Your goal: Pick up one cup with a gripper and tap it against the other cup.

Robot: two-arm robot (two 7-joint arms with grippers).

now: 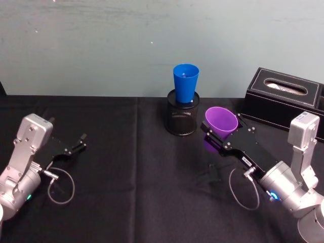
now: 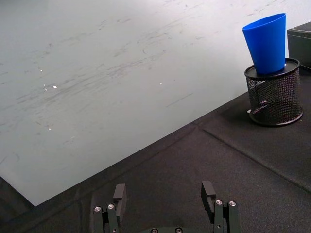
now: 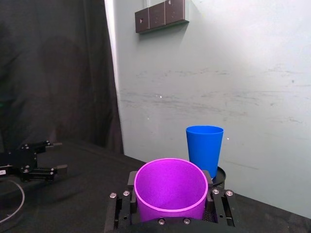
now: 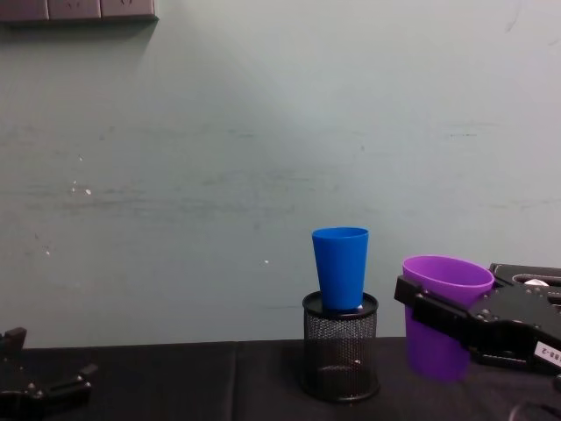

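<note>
Mesh holder, black box flank purple cup.

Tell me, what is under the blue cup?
A black mesh holder. The blue cup sits on its closed top, and the holder stands on the table. The cup's bottom rests on the holder; whether anything is inside cannot be seen.

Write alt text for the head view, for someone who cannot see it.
The right gripper grips the purple cup just right of the blue cup, which stands on a black mesh holder on the black table. The left gripper sits open at the left.
</note>
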